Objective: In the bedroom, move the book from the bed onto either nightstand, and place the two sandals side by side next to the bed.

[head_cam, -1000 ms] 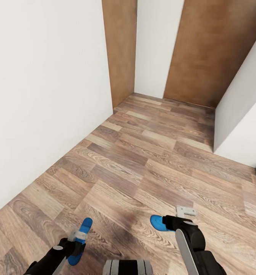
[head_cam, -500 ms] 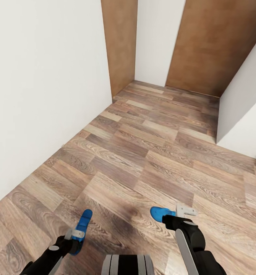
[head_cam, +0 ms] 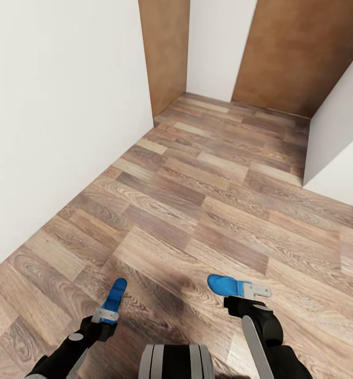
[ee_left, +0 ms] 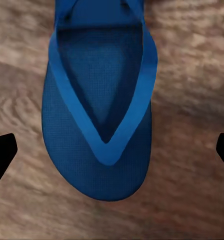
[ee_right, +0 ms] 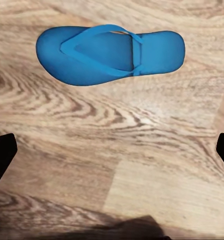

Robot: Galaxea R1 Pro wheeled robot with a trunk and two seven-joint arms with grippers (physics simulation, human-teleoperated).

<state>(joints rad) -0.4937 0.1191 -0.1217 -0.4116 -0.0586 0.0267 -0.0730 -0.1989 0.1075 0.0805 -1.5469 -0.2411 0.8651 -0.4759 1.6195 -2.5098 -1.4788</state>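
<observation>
**Two blue sandals on a bare plank floor, one before each open claw**

A wood floor (head_cam: 208,200) runs between white walls (head_cam: 55,121) to brown doors (head_cam: 297,52). Both arms reach low over its near edge. The left sandal (head_cam: 115,296) lies lengthwise, pointing toward the robot, just ahead of the left claw (head_cam: 105,316); its fingers are spread wide, empty, straddling the sandal's width. The right sandal (head_cam: 226,285) lies crosswise, just beside the right claw (head_cam: 253,290), also wide open and empty. That wrist probably needs turning to grip across it.
</observation>
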